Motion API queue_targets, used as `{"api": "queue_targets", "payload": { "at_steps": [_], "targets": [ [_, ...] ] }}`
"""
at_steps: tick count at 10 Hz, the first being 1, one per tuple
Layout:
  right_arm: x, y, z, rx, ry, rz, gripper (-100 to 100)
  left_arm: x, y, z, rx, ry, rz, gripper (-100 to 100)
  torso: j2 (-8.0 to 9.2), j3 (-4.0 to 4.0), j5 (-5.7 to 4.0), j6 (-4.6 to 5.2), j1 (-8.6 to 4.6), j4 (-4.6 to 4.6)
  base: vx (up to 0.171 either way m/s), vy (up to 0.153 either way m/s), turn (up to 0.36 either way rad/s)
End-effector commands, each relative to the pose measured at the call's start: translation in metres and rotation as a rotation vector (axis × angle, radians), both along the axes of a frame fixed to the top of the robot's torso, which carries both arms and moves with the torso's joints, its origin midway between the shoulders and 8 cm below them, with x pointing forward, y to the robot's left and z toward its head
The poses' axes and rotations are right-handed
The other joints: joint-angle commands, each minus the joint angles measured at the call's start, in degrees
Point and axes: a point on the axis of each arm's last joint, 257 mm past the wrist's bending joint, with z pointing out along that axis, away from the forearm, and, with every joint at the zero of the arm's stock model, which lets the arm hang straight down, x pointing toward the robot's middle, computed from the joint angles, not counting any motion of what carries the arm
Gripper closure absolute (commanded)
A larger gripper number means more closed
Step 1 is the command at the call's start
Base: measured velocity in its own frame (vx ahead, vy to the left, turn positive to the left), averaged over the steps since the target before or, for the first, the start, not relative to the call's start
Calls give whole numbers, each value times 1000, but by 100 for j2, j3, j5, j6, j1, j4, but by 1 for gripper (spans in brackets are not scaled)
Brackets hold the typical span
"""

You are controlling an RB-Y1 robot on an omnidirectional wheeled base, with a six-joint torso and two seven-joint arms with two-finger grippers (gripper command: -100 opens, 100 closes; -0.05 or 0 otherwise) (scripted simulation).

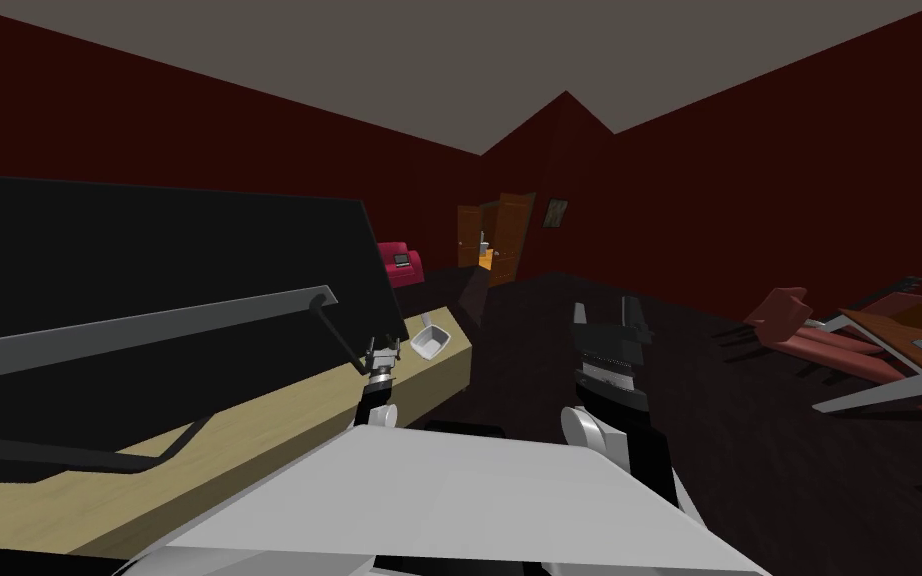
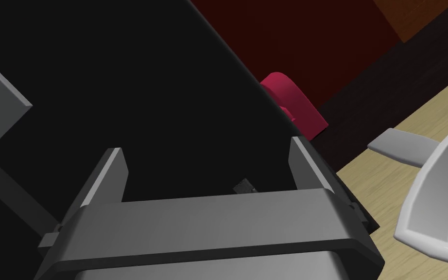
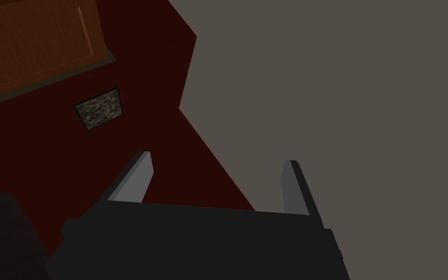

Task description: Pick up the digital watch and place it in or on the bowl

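Note:
A white bowl (image 1: 431,342) (image 2: 441,204) stands on the far end of a light wooden stand (image 1: 249,420). My left gripper (image 1: 382,348) (image 2: 204,146) hovers over the stand just beside the bowl, open, close to a big black screen. A small dark object (image 2: 244,186) peeks over the gripper's body between the fingers, against the screen; I cannot tell whether it is the watch. My right gripper (image 1: 607,312) (image 3: 217,158) is raised over the dark floor, open and empty.
The big black screen (image 1: 149,260) with its grey stand bar (image 1: 139,330) takes up most of the wooden stand. A flat grey piece (image 2: 398,144) lies by the bowl. A red armchair (image 1: 401,262) and an open door (image 1: 509,235) are beyond. A wooden table (image 1: 899,345) is at right.

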Motion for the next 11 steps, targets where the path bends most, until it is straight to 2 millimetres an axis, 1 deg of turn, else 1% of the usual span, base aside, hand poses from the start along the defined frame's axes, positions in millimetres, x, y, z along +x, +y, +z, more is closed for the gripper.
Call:
{"api": "queue_targets", "payload": {
  "at_steps": [1, 2, 3, 4, 6, 7, 8, 9, 11],
  "targets": [
    [0, 0, 0, 0, 0, 0, 0, -1, 10, -16, -53, 19, 22, -100, 0, 0, 0, 0, 0, 0, 66, -18, -34],
    [0, 0, 0, 0, 0, 0, 0, -3, 11, -25, -54, 39, 25, -100, -5, -3, 0, 0, -1, -1, 52, -7, -10],
    [0, 0, 0, 0, 0, 0, 0, -5, 18, -35, -88, 52, 41, -100, -3, -2, 0, -1, 3, -1, 49, -11, -23],
    [0, 0, 0, 0, 0, 0, 0, -6, 19, -39, -88, 61, 43, -100, -2, -1, 0, 0, 1, -1, 37, -10, -8],
    [0, 0, 0, 0, 0, 0, 0, -10, 32, -60, -152, 88, 76, -100, 0, 0, 0, 0, 2, 0, 56, -10, -23],
    [0, 0, 0, 0, 0, 0, 0, -12, 33, -67, -153, 103, 80, -100, -4, -3, 0, -1, 1, -1, 46, -10, -10],
    [0, 0, 0, 0, 0, 0, 0, -15, 39, -75, -183, 112, 95, -100, 0, -1, 0, -1, 2, -1, 38, -9, -17],
    [0, 0, 0, 0, 0, 0, 0, -16, 39, -80, -184, 123, 98, -100, 2, 1, 0, 0, 2, 0, 33, -7, -9],
    [0, 0, 0, 0, 0, 0, 0, -25, 51, -102, -238, 156, 132, -100, 3, 2, 0, -1, 4, 1, 47, -5, -20]
  ]
}}
